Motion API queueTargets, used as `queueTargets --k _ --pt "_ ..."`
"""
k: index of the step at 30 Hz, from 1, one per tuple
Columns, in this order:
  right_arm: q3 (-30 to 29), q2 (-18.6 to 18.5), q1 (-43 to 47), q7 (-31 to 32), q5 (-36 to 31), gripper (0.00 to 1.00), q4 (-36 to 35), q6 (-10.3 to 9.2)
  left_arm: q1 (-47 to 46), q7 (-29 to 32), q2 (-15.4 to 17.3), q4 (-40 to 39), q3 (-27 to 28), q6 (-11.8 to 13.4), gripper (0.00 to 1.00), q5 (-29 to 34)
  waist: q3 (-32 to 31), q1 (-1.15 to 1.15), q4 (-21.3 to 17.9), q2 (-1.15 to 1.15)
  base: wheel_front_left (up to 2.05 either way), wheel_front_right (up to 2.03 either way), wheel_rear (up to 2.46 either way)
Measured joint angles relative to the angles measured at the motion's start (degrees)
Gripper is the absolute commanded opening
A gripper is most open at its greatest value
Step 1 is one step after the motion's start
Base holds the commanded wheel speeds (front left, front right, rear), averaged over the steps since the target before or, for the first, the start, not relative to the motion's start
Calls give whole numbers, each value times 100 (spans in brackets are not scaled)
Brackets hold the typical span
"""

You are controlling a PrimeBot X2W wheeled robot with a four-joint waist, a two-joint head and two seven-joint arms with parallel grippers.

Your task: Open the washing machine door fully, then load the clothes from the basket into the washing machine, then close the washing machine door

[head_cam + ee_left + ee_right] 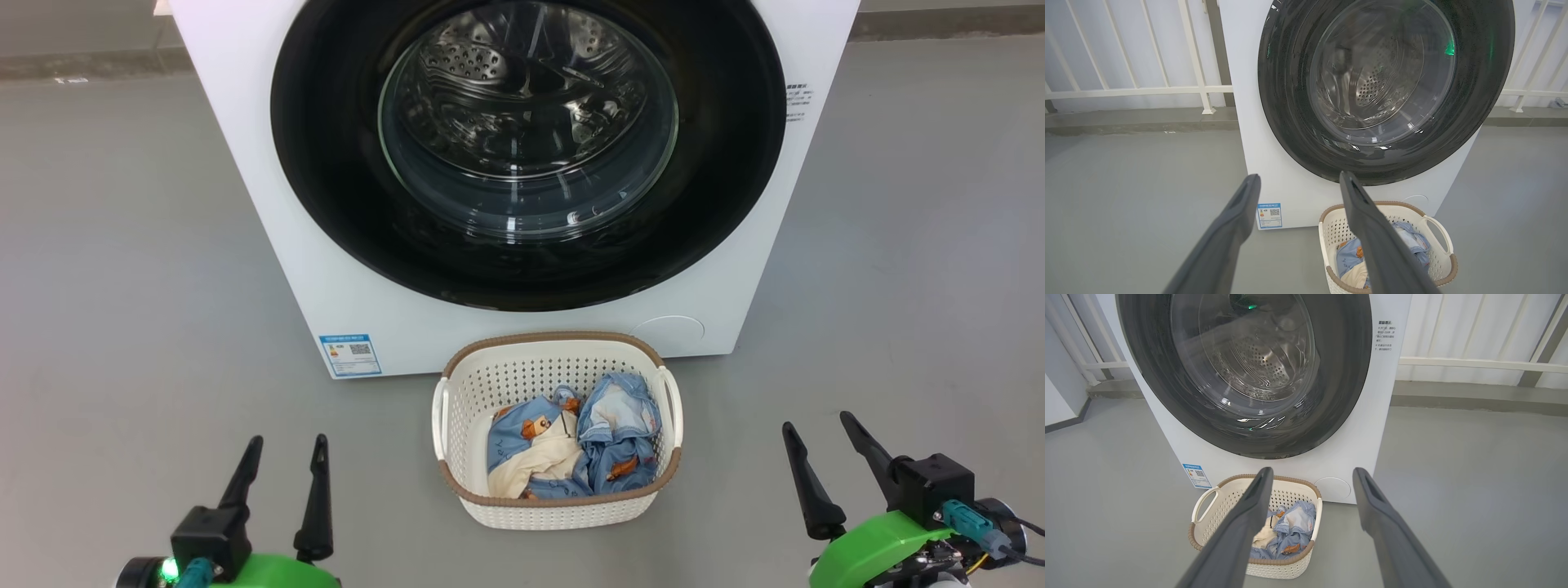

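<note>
The washing machine door (526, 139) is sitting shut, its black rim lying flat against the front of the washing machine (392, 327), and we are seeing the steel drum through the glass. Just in front of the machine, the basket (490, 384) is standing on the grey floor (122, 286), and the clothes (588, 445) are lying bundled inside it, blue and cream. Our left hand (289, 441) is hovering over the floor to the left of the basket, fingers spread and holding nothing. Our right hand (816, 420) is doing likewise on the right, well apart from the basket. A white railing (1126, 87) is showing behind the machine.
</note>
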Motion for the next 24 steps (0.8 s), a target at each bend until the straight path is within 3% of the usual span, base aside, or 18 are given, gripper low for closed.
queueTargets --k 8,24 --pt "1 -5 -1 -67 -379 100 -34 0 -27 -83 0 101 -47 20 100 392 18 0 -5 0 0 0 0" --pt "-20 -3 -1 -109 -375 100 -52 0 -72 -83 -4 157 -52 52 100 397 26 0 13 0 0 0 0"
